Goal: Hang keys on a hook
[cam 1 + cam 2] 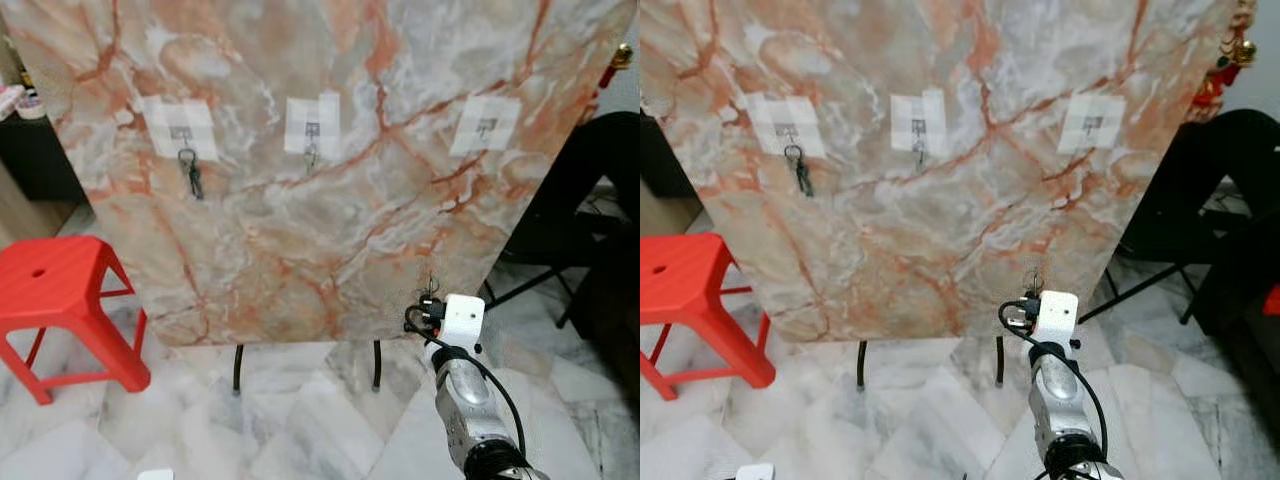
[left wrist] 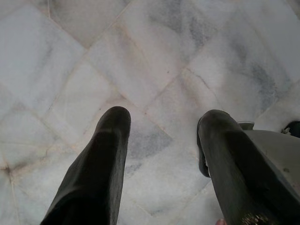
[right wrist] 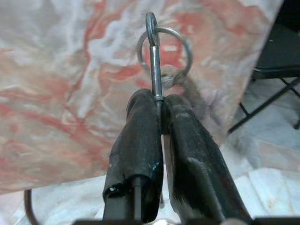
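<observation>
- Right fingers (image 3: pixel 140 136) clenched on the key (image 3: pixel 154 70), shank pinched between the pads, ring (image 3: pixel 164 49) poking up past the tips.
- Right gripper (image 1: pixel 430 290) raised low in front of the board (image 1: pixel 330 230), near its lower right part; key held upright, close to the board face, contact unclear.
- Left fingers (image 2: pixel 103 164) spread apart, nothing between them, pointing at the floor (image 2: pixel 154 61); arm idle.
- Three hooks on tape patches across the upper board: left hook (image 1: pixel 181 133) already carries a dark key bunch (image 1: pixel 191 172); middle hook (image 1: pixel 312 130) has something small hanging, too small to tell; right hook (image 1: pixel 485 126) looks free.
- Right hook sits well above the gripper, slightly to its right.
- Handling guess: key is light, stiff metal, thin and slick; could twist or slip in the pads if bumped. Ring is loose and may swing.
- Grip on the shank looks right, leaves the ring free for the hook. Don't regrip.
- Next likely needs a lift to the free hook, ring opening lined up over its tip.
- Red stool (image 1: pixel 60 300) stands left of the board, out of the way.
</observation>
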Controlling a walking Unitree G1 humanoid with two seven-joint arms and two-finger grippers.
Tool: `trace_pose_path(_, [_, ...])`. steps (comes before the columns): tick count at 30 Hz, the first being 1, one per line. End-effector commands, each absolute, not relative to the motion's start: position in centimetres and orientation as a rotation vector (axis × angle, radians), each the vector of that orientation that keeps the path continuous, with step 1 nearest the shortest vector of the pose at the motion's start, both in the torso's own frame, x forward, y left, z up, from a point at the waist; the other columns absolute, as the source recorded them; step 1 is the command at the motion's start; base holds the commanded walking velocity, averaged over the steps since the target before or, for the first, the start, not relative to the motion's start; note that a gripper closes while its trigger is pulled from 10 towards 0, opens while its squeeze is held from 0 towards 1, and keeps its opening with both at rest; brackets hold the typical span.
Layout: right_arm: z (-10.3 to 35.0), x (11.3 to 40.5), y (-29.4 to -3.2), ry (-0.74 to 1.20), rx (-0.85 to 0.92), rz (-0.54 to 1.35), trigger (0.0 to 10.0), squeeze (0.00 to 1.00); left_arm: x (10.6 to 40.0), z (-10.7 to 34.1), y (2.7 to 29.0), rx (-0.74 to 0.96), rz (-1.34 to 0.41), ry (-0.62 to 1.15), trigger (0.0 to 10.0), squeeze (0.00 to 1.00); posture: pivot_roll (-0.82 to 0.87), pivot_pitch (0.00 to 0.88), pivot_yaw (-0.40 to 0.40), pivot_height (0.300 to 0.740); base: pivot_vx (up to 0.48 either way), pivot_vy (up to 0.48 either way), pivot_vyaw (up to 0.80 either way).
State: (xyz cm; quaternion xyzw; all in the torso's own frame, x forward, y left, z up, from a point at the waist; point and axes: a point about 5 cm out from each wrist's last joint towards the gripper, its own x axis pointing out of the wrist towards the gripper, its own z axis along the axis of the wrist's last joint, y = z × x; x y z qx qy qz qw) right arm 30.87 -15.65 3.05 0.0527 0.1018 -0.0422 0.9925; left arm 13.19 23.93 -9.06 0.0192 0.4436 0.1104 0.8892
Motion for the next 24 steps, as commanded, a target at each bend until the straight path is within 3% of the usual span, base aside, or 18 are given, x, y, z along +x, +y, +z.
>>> trace_pose_path(1, [3.73, 31.27, -16.4, 0.169, 0.099, -0.119, 10.0, 0.0, 12.49, -9.27, 24.13, 0.033, 0.234, 0.945, 10.0, 0.0, 0.06, 0.0, -0.031, 0.74, 0.0, 0.0, 0.0])
trace_pose_path(24, [3.82, 31.31, -16.9, 0.161, 0.09, -0.165, 10.0, 0.0, 12.55, -9.33, 23.8, 0.031, 0.221, 0.944, 10.0, 0.0, 0.06, 0.0, -0.024, 0.74, 0.0, 0.0, 0.0])
